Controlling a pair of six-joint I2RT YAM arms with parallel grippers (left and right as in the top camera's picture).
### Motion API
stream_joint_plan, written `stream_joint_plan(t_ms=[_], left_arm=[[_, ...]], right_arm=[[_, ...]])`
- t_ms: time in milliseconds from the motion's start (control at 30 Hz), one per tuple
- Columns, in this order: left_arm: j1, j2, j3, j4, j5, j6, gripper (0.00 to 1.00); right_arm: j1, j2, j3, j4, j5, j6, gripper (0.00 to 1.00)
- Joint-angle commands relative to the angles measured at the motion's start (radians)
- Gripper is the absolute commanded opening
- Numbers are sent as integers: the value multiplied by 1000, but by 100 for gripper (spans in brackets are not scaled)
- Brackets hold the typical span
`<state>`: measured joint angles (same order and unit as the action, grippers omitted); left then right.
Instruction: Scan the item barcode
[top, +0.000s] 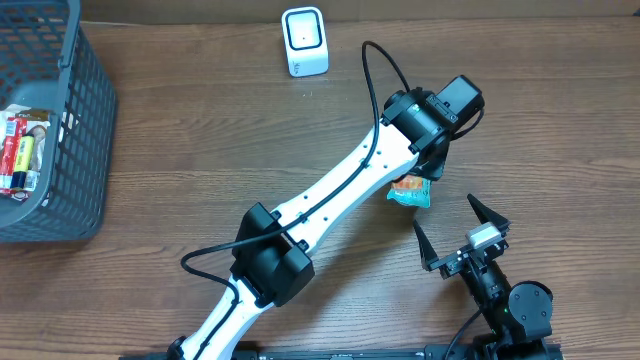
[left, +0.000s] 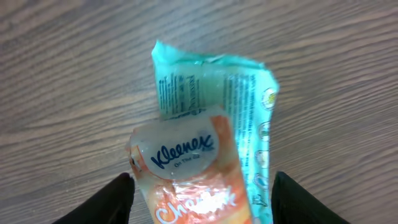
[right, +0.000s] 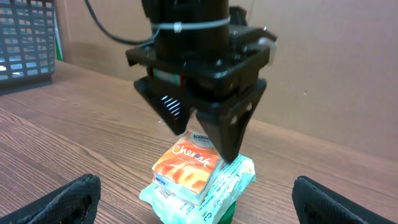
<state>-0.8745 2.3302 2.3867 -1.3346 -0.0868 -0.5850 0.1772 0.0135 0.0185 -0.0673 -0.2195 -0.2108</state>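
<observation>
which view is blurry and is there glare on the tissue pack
left wrist: the orange and teal plastic kleenex tissue pack is fairly sharp, faint sheen on its wrap; right wrist: its own black fingers are blurred in the bottom corners, pack in focus; overhead: even light, no glare on the brown wooden table

Glossy plastic tissue pack (left: 205, 124), matt wood-grain table (left: 62, 74)

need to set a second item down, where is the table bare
Bare wood: the wide patch bordered by the basket, the scanner and the left arm. Crowded: the tissue pack lies below the open jaws of the left gripper, with the right gripper close beside it.
</observation>
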Motion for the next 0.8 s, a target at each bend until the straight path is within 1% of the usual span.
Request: stream_joint_plan(t_ms=[0, 33, 100, 400, 500, 567, 767], left_arm=[[2, -31, 40, -15, 7, 20, 39], [-2, -31, 40, -20, 14, 20, 32], [-8, -29, 37, -27, 13, 20, 28], [-38, -29, 37, -49, 2, -25, 28], [-41, -29, 37, -49, 1, -29, 19], [-45, -29, 37, -50, -2, -36, 18], [-61, -29, 24, -56, -74, -93, 20]], right_arm=[[-3, -11, -11, 5, 8, -3, 100], [-3, -11, -11, 5, 8, -3, 100], [-4, -11, -11, 5, 8, -3, 100], [-3, -11, -11, 5, 8, -3, 100], [-3, -11, -11, 5, 8, -3, 100], [-3, -11, -11, 5, 8, -3, 100], [-3, -11, -11, 5, 8, -3, 100]])
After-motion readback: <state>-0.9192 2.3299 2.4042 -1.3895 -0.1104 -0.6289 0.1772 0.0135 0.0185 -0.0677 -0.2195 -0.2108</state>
